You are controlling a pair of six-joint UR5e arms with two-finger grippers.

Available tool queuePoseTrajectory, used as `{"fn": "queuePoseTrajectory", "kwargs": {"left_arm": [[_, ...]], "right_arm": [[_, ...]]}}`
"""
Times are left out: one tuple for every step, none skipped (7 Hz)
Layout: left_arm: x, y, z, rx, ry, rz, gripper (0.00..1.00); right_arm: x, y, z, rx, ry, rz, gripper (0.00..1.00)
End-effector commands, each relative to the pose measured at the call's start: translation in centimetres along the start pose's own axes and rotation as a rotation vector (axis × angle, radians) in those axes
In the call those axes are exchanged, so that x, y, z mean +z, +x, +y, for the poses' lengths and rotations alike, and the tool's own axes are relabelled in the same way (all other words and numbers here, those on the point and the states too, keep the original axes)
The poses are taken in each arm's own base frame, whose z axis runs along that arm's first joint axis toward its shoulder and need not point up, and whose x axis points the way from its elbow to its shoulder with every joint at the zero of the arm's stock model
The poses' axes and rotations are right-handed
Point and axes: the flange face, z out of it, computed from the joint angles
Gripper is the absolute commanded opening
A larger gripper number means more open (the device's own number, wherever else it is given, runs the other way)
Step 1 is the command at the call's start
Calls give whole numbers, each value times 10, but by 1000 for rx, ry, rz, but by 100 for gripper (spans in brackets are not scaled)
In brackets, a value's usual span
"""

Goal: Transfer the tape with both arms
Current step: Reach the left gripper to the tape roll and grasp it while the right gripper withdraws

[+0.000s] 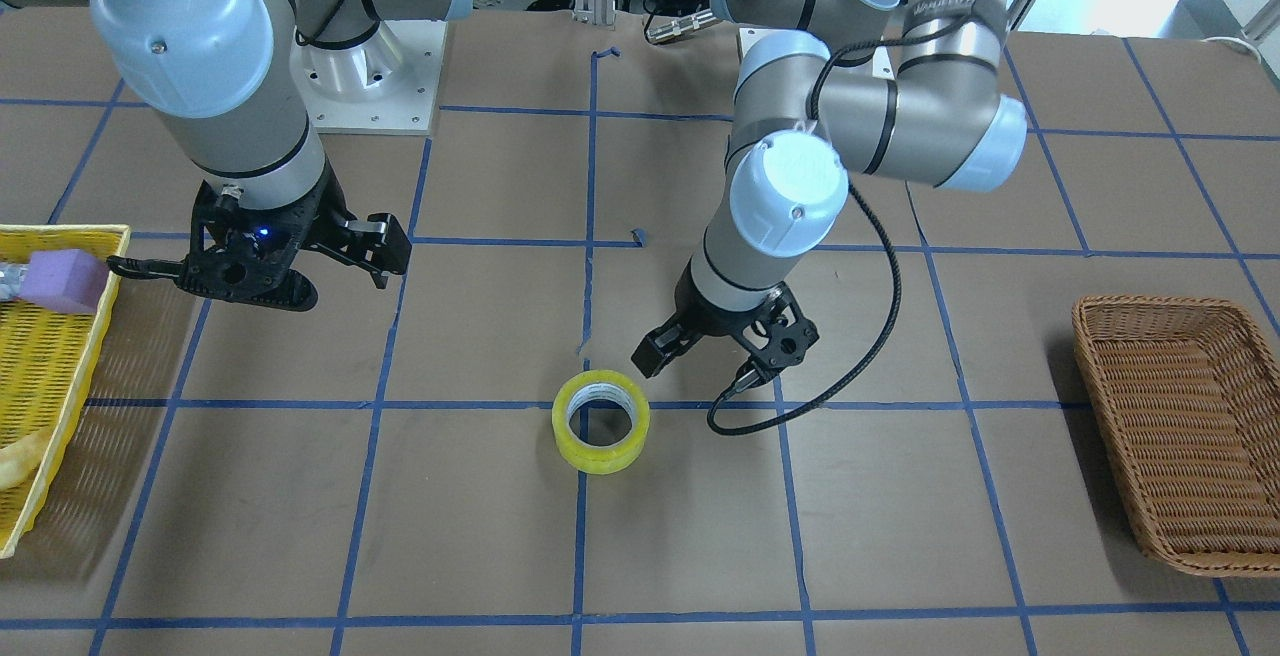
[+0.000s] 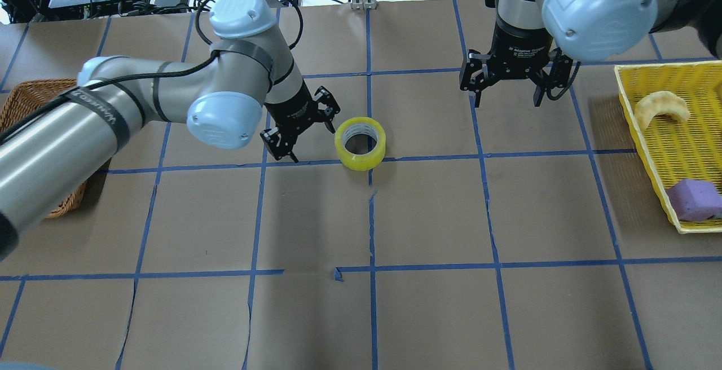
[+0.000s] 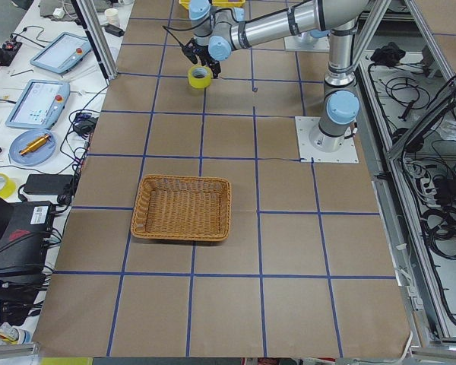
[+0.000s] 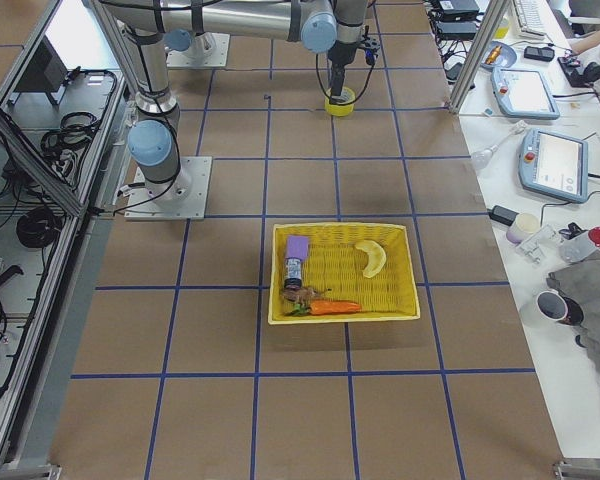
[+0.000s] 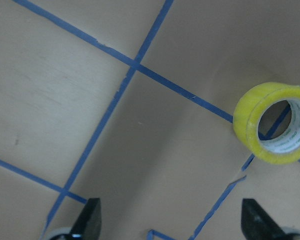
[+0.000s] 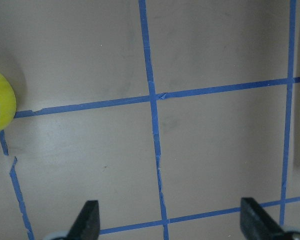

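Tape: lay flat, ungripped.
Left gripper: jaws apart; I held it just beside the tape.
Right gripper: jaws apart too, well away on the right.

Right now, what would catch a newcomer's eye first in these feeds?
The yellow tape roll lies flat on the blue grid at mid-table, free of both grippers. The left gripper hangs open right beside it. The right gripper hangs open farther off, toward the yellow basket holding a purple block.
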Motion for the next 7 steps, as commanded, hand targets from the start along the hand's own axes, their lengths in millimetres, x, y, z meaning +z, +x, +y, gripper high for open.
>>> {"fn": "queuePoseTrajectory", "kwargs": {"left_arm": [[50, 25, -5, -69, -6, 66, 100], [66, 28, -11, -70, -7, 67, 67], [81, 28, -9, -69, -19, 51, 41], [80, 29, -9, -63, -20, 55, 0], [74, 32, -10, -44, -11, 68, 0], [45, 34, -15, 79, 25, 99, 0], [12, 30, -48, 229, 56, 110, 0]], "right_arm": [[-2, 11, -4, -34, 19, -9, 100], [-6, 26, -6, -10, 24, -5, 100], [-13, 35, -2, 4, 24, -19, 100], [-19, 32, 0, -4, 41, -25, 100], [-22, 33, 2, -5, 50, -24, 100], [-27, 32, 6, -22, 61, -27, 100], [-32, 30, 12, -92, 67, -38, 100]]}}
